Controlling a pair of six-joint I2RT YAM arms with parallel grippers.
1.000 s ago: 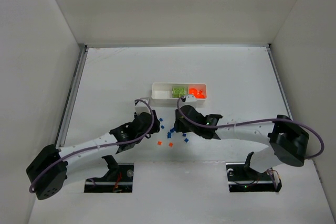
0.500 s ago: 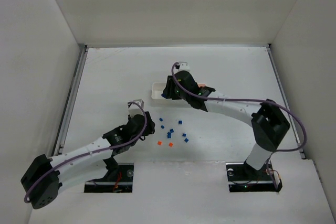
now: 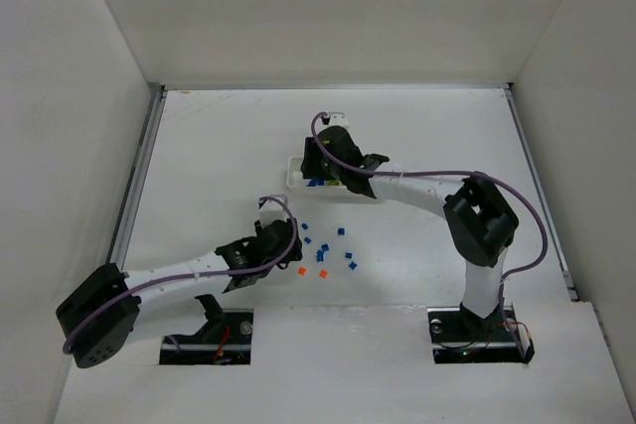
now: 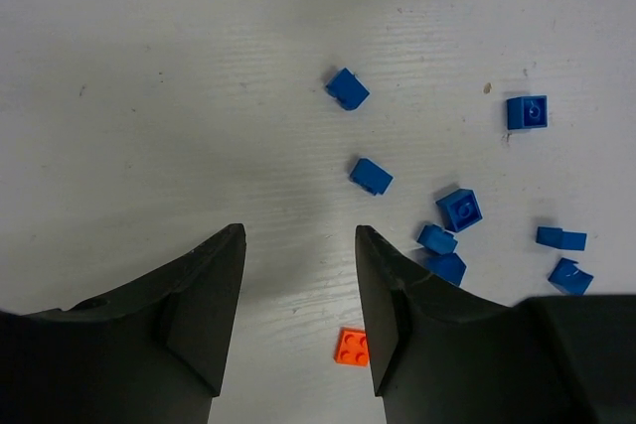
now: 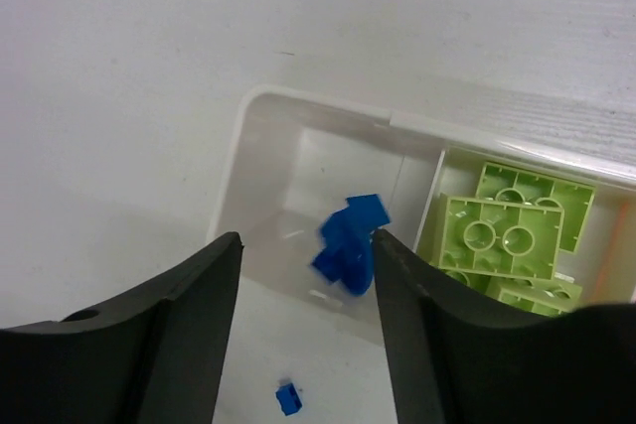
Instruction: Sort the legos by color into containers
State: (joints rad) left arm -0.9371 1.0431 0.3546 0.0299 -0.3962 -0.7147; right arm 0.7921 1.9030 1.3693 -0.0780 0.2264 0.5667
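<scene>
Tray (image 3: pixel 294 175): white, mid-surface (image 3: pixel 199 146), largely hidden beneath right gripper (image 3: pixel 316 172).
Blue legos (image 3: pixel 341 233): scattered loose, just beside left gripper (image 3: pixel 289 245).
Orange legos (image 3: pixel 301 271): two, nearest the bases.

— Where does your overhead view look from?

— From high above and behind both grippers, facing down and forward. It's far off, so you get the whole table (image 3: pixel 219 146).

— And your wrist cameras?

— Each sits close behind its own gripper, looking down past it. The one on the left gripper (image 4: pixel 298 240) faces bare tabletop with blue legos (image 4: pixel 371 176) just ahead of it. The one on the right gripper (image 5: pixel 305 240) faces the white tray (image 5: pixel 298 101) just ahead.

— What do they share?

— Both patches appear, small, in your overhead view.
</scene>
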